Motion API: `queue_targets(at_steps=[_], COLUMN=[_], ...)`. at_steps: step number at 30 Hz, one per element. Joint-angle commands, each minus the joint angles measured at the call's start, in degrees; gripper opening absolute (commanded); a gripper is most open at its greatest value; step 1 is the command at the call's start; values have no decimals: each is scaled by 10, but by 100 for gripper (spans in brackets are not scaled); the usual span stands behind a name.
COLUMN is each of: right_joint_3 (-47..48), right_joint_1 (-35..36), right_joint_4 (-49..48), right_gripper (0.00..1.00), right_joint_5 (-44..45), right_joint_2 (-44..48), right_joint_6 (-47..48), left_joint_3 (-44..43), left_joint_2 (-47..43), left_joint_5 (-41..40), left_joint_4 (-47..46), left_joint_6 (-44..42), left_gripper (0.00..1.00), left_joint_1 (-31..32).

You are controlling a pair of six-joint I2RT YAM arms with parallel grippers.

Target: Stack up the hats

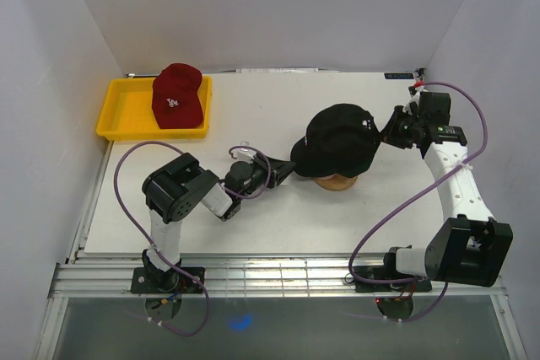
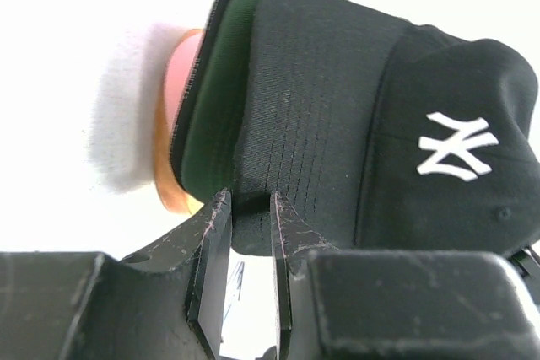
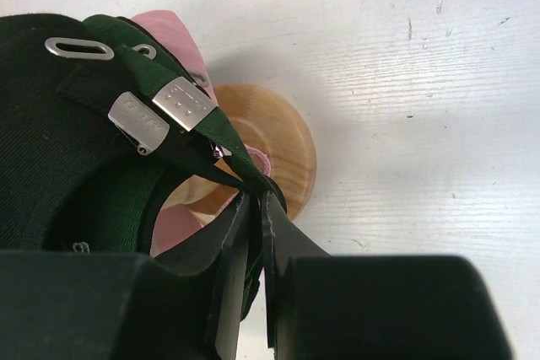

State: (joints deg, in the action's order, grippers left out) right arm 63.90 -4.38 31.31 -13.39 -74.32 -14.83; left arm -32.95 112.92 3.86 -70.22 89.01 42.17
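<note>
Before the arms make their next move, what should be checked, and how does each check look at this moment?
1. Left pincer has the brim of the NY cap between its fingers: ok.
2. Right pincer shut on the green strap at the back: ok.
3. Wooden stand sitting flat on the table: ok.
4. Brims of the two caps on the stand lined up: not ok, judging from the left wrist view.
5. NY cap pulled fully down over the black cap: cannot tell.
6. Red cap on the stack: not ok, it lies in the yellow tray.
</note>
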Motion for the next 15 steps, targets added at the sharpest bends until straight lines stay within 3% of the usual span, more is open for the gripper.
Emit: queue_targets(at_steps=[1, 10, 15], right_joint_3=[-7, -11, -17], right_joint_1=[-4, -4, -4], right_joint_4=[-5, 2, 2], right_gripper=[16, 13, 12], right_joint_5=[33, 64, 71], right_joint_2=[1, 12, 11], right_joint_6=[6, 10, 10], left_joint_3=[-16, -64, -77], left_joint_2=[-10, -14, -22], left_joint_5=[8, 13, 13], left_joint_4=[112, 241, 264], left_joint_6=[-2, -21, -25], left_gripper=[0, 0, 0], left_joint_1=[0, -2, -7])
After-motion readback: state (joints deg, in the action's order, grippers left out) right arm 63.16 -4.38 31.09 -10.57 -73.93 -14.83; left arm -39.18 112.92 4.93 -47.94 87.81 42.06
